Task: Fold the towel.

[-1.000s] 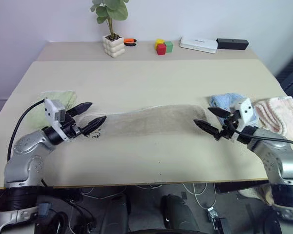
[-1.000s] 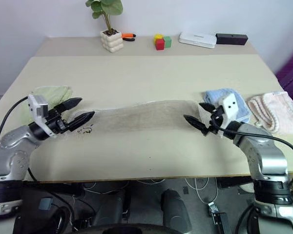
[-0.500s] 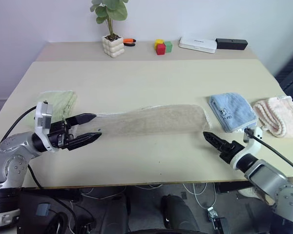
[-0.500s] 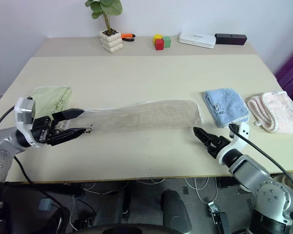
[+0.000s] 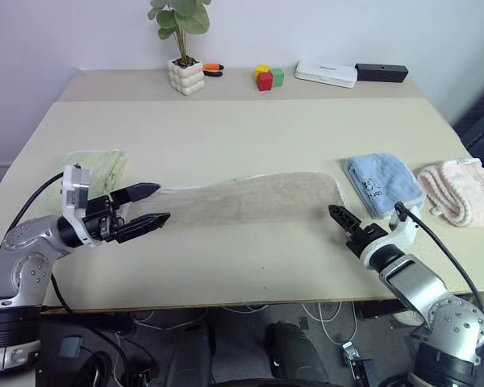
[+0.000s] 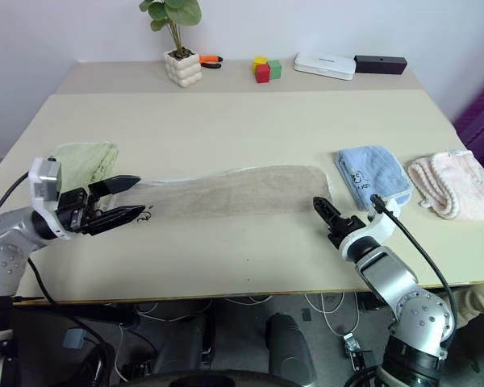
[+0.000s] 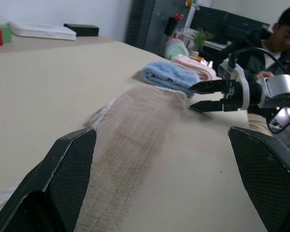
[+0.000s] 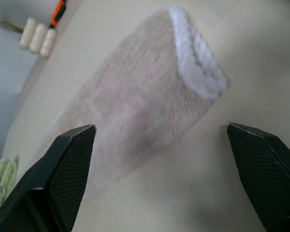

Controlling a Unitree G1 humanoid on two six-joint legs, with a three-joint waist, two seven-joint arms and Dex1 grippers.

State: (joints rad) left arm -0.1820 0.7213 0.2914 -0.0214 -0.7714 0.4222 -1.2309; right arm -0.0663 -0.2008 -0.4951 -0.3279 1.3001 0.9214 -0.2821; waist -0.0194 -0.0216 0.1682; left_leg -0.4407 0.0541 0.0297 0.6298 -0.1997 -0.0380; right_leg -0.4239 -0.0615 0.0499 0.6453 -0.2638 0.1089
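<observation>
The beige towel lies flat as one long strip across the middle of the table, with whitish edging at its right end. My left gripper is open, its fingertips on either side of the towel's left end with nothing pinched; in the left wrist view the towel runs away from between them. My right gripper is open too. It hovers low over the table just short of the towel's right end, on the near side.
A pale green folded towel lies behind my left gripper. A light blue folded towel and a pink one lie at the right. A potted plant, coloured blocks, a white box and a black box line the far edge. A person sits beyond the right side.
My right gripper has sunk from beside the blue towel toward the near edge and rolled over. The left gripper has turned a little at the towel's left end. The towel lies still.
</observation>
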